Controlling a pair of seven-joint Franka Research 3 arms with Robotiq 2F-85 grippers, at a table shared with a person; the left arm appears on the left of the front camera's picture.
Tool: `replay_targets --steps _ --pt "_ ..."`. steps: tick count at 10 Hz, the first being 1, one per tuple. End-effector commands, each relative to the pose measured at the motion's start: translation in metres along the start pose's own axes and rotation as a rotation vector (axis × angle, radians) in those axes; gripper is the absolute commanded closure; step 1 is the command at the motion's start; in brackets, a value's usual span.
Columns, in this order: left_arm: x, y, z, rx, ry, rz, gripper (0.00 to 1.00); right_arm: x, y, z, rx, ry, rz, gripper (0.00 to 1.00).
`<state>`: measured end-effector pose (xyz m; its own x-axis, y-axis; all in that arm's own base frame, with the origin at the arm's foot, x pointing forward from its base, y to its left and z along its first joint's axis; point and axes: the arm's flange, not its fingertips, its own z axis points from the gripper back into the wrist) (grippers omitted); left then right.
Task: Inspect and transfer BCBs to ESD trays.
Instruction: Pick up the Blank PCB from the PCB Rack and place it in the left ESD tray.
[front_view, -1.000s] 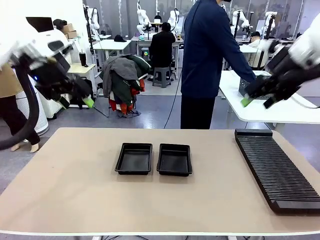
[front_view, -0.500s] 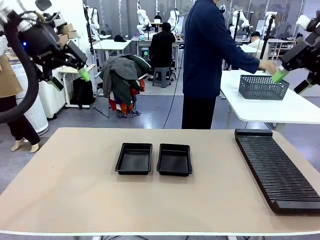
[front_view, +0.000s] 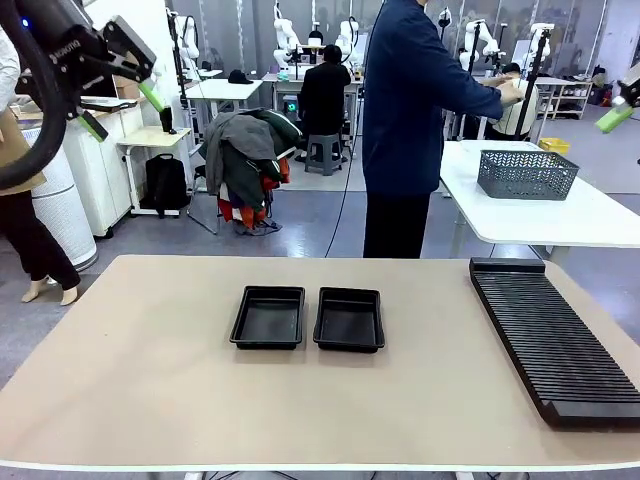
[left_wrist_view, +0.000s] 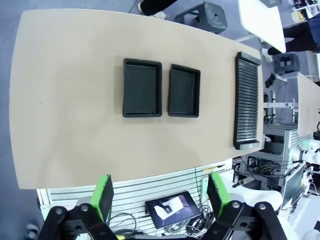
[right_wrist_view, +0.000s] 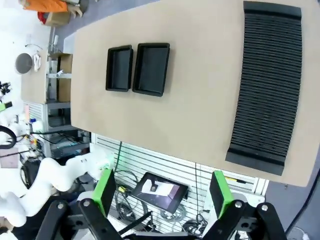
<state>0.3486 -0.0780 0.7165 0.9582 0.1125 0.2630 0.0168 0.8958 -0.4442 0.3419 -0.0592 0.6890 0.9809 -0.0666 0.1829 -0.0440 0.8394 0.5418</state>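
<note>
Two empty black ESD trays sit side by side at the table's middle, the left tray (front_view: 268, 317) (left_wrist_view: 142, 87) (right_wrist_view: 119, 68) next to the right tray (front_view: 349, 320) (left_wrist_view: 184, 91) (right_wrist_view: 151, 68). The BCBs are out of view. My left gripper (front_view: 120, 110) (left_wrist_view: 161, 195) hangs high above the table's left end, open and holding nothing. At the picture's right edge my right gripper (front_view: 620, 115) (right_wrist_view: 162, 192) is raised just as high, open and empty. Both wrist views look down on the whole table from far above.
A long black ribbed rack (front_view: 555, 340) (left_wrist_view: 247, 102) (right_wrist_view: 267, 82) lies along the table's right side. A person in dark blue (front_view: 410, 130) stands at the far side, turned toward a white side table with a grey mesh basket (front_view: 526, 173).
Both arms have risen and swung outward, away from the table. The person's hand has lifted off the mesh basket.
</note>
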Motion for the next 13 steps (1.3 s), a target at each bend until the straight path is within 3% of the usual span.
replay_targets --steps 1,8,13 --pt "0.002 -0.004 0.014 -0.085 0.008 0.021 0.0 0.004 -0.007 0.009 0.067 -0.01 -0.026 0.0" --pt "0.006 0.005 0.029 -0.099 0.021 0.054 0.0 0.004 -0.018 0.019 0.087 -0.047 -0.036 0.0" --pt "0.002 -0.002 0.039 -0.072 0.037 0.044 0.0 -0.002 -0.006 0.036 0.038 -0.083 -0.005 0.0"
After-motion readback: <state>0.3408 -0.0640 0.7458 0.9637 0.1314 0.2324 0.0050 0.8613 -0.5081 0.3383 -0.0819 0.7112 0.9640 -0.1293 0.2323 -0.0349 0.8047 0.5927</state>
